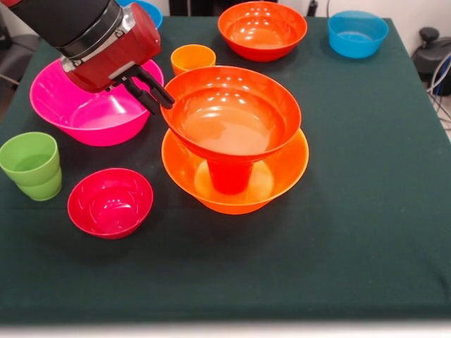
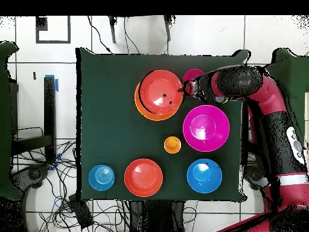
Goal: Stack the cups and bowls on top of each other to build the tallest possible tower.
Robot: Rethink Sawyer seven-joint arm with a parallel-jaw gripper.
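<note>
The tower stands mid-table: the widest orange bowl (image 1: 285, 169) holds an upright red-orange cup (image 1: 229, 179), and my gripper holds an orange bowl (image 1: 232, 120) upright above that cup. From above the tower (image 2: 159, 95) shows as one round stack. My gripper (image 1: 156, 95) (image 2: 186, 89) hangs at the top bowl's left rim, its black fingers (image 1: 144, 98) closed on it. Loose on the cloth are an orange cup (image 1: 192, 58), a light green cup (image 1: 32, 165), a pink bowl (image 1: 88, 113), a crimson bowl (image 1: 109, 202), a red-orange bowl (image 1: 262, 29) and a blue bowl (image 1: 357, 33).
A second blue bowl (image 1: 146, 10) sits at the far edge behind my arm. The arm reaches over the pink bowl (image 2: 206, 127). The dark green cloth (image 1: 352, 211) covers the table; cables lie on the floor around it.
</note>
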